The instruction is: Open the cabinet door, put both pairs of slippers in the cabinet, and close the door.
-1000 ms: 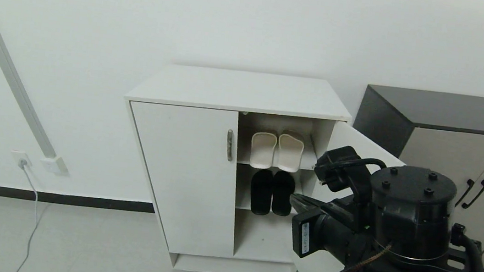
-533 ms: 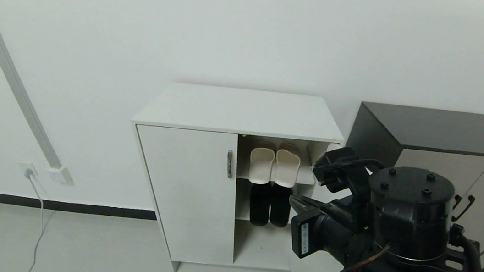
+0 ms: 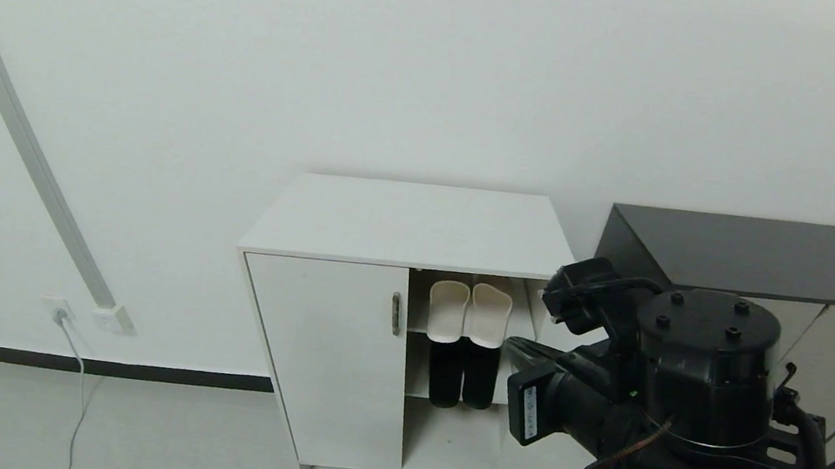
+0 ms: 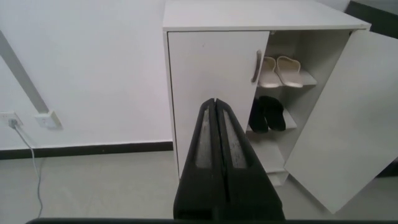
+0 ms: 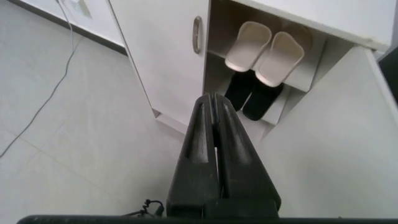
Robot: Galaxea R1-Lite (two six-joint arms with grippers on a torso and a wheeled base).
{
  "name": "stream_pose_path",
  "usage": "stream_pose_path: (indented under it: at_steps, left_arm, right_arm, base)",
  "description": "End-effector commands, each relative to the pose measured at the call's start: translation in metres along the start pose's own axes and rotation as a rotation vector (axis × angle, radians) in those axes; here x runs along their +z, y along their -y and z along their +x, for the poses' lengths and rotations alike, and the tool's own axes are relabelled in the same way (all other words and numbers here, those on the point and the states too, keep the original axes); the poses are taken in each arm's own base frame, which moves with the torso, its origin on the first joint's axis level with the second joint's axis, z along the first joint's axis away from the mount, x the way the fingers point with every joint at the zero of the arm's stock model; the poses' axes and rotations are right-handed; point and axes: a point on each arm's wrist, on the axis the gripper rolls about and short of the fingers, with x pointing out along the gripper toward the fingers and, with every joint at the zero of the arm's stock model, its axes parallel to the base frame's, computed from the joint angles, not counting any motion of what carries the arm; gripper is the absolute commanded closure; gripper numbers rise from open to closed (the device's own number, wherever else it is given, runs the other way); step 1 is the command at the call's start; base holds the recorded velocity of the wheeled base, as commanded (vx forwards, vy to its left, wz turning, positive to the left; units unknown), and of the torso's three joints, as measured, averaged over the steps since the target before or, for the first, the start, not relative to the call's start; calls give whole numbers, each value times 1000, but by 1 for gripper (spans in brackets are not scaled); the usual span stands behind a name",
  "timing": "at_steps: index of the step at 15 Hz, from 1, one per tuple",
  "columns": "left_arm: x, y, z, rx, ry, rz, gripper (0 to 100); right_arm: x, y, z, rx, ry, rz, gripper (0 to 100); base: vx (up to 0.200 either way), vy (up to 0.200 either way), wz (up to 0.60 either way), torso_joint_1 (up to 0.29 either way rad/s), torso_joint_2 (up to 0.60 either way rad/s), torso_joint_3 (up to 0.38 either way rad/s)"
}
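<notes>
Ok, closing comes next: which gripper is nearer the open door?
Right. The right gripper hangs close beside the open door; the left gripper hangs farther back, before the shut door.

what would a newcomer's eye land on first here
The white two-door cabinet against the wall, its right door swung open. Inside, a pair of cream slippers sits on the upper shelf, a pair of black slippers on the middle shelf just below.
</notes>
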Motion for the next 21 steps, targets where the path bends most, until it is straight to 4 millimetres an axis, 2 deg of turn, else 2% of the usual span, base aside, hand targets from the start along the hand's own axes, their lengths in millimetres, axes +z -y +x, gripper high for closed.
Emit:
stream_pose_path:
  at_steps: [1,4,10,17,18,20,21]
  left_arm:
    - [0,0,0,1,-2,0,100]
    - [0,0,0,0,-2,0,100]
    - [0,0,0,1,-2,-2,100]
    - [0,0,0,1,-2,-2,100]
    - [0,0,0,1,-2,-2,100]
    - [0,0,0,1,-2,-2,100]
    - [0,0,0,1,-2,-2,100]
  right_arm:
    - [-2,0,0,0,-6,-5,100]
    - [-3,0,0,-1,-10,-8,100]
    - [-3,1,1,-5,-10,-7,100]
    - [-2,7,3,-26,-10,-2,100]
    - [-2,10,4,-33,-11,-1,100]
    - [-4,14,10,-53,-21,1,100]
    - [-5,22,20,-87,-22,4,100]
  base:
    - [0,0,0,105,-266,-139]
    - [0,0,0,14,-28,-15]
    - [0,0,-600,2,-3,2]
    - [0,0,0,0,0,0]
    - [-200,0,0,-2,7,2]
    - [-200,0,0,2,-2,2]
    - [0,0,0,0,0,0]
